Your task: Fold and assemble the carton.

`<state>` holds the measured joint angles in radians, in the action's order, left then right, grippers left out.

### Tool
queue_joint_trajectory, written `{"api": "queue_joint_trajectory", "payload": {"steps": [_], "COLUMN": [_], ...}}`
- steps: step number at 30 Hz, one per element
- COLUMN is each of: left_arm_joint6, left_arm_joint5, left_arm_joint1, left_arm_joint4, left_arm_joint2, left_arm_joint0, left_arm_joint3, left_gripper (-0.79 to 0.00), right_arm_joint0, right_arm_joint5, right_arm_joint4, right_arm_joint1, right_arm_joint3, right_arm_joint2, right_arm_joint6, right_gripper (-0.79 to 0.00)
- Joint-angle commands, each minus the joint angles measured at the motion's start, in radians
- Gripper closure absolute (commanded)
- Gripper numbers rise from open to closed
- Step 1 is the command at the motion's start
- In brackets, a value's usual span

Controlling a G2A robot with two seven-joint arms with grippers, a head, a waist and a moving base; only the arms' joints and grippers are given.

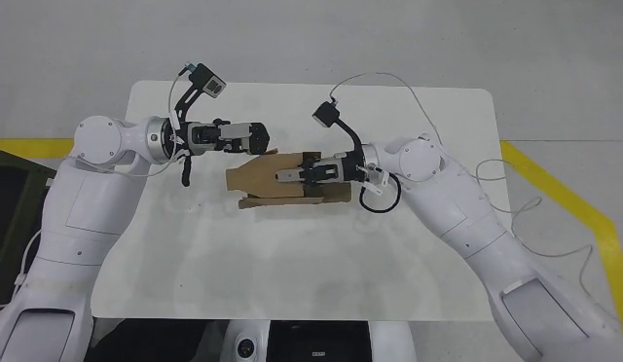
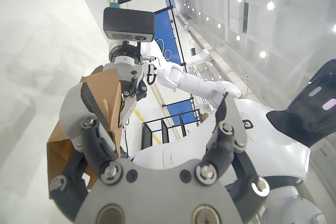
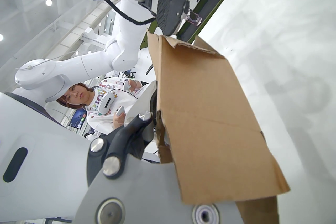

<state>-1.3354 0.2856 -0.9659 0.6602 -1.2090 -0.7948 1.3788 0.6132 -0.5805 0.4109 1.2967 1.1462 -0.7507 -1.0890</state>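
A half-folded brown cardboard carton [image 1: 277, 185] is held up above the middle of the white surface [image 1: 409, 255], between both arms. The right hand [image 1: 289, 175] clamps one raised wall. The left hand [image 1: 264, 140] is spread wide at the opposite end, one pad touching a flap.

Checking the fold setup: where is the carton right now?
In the top view, the carton is held in the air above the middle of the white table, with the right end effector over it and the left end effector at its far edge.
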Motion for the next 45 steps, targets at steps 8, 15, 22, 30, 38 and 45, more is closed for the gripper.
{"api": "queue_joint_trajectory", "payload": {"steps": [8, 15, 22, 30, 38, 45], "left_arm_joint6": [0.02, 0.027, 0.03, 0.024, 0.019, 0.015], "left_arm_joint5": [0.0, -0.006, -0.01, -0.02, -0.023, -0.028], "left_arm_joint1": [0.001, 0.004, 0.004, 0.0, -0.001, -0.003], "left_arm_joint4": [-0.022, -0.032, -0.04, -0.035, -0.033, -0.022], "left_arm_joint2": [-0.013, -0.026, -0.024, -0.008, -0.011, -0.003], "left_arm_joint0": [-0.006, -0.015, -0.022, -0.024, -0.02, -0.027], "left_arm_joint3": [0.001, 0.014, 0.024, 0.04, 0.035, 0.048], "left_gripper": [-0.785, -0.785, -0.785, -0.785, -0.785, -0.785], "right_arm_joint0": [0.016, 0.028, 0.038, 0.039, 0.038, 0.043], "right_arm_joint5": [0.004, 0.001, -0.01, -0.016, -0.031, -0.033], "right_arm_joint4": [-0.014, -0.023, -0.034, -0.056, -0.075, -0.1], "right_arm_joint1": [-0.004, -0.006, -0.006, -0.002, -0.001, -0.003], "right_arm_joint3": [0.007, 0.006, 0.012, 0.012, -0.011, -0.013], "right_arm_joint2": [-0.033, -0.057, -0.088, -0.106, -0.135, -0.16], "right_arm_joint6": [0.02, 0.042, 0.101, 0.153, 0.205, 0.243], "right_gripper": [0.0, 0.0, 0.0, 0.0, 0.0, 0.0]}}
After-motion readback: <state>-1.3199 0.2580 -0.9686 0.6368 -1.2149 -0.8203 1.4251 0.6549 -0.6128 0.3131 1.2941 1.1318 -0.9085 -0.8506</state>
